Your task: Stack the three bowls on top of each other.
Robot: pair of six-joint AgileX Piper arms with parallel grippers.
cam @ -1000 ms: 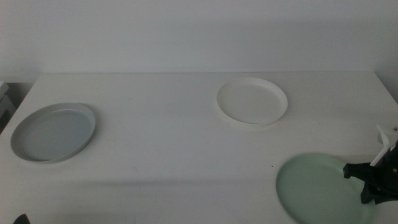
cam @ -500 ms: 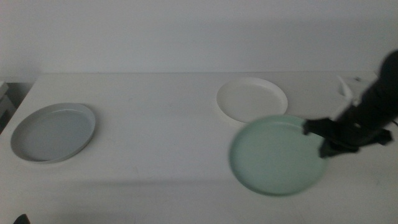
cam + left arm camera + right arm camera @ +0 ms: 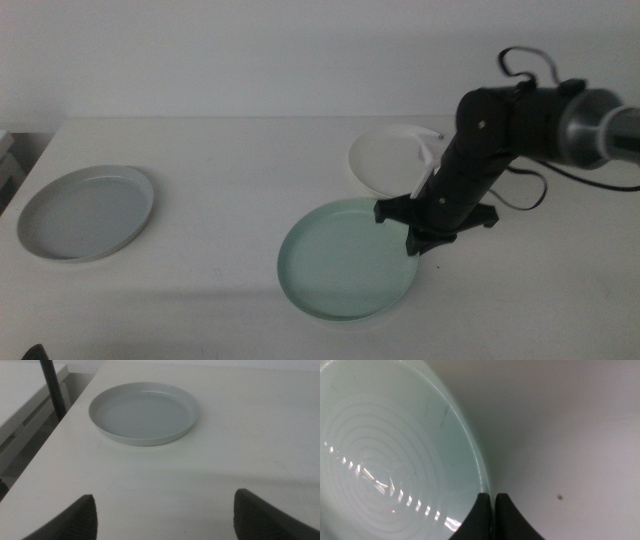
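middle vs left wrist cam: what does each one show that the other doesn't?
Only the middle view shows the white bowl, the mint green bowl and the right gripper shut on the green bowl's rim. Only the left wrist view shows the left gripper, its jaws wide apart over bare table, and a dark pole beyond the table's edge. Both show the grey-blue bowl and the white table.

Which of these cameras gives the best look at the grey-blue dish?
The left wrist view: the shallow round grey-blue dish sits in it, whole and close, rim and inside clear. The middle view shows it whole but small, by the table's left edge. The right wrist view misses it entirely.
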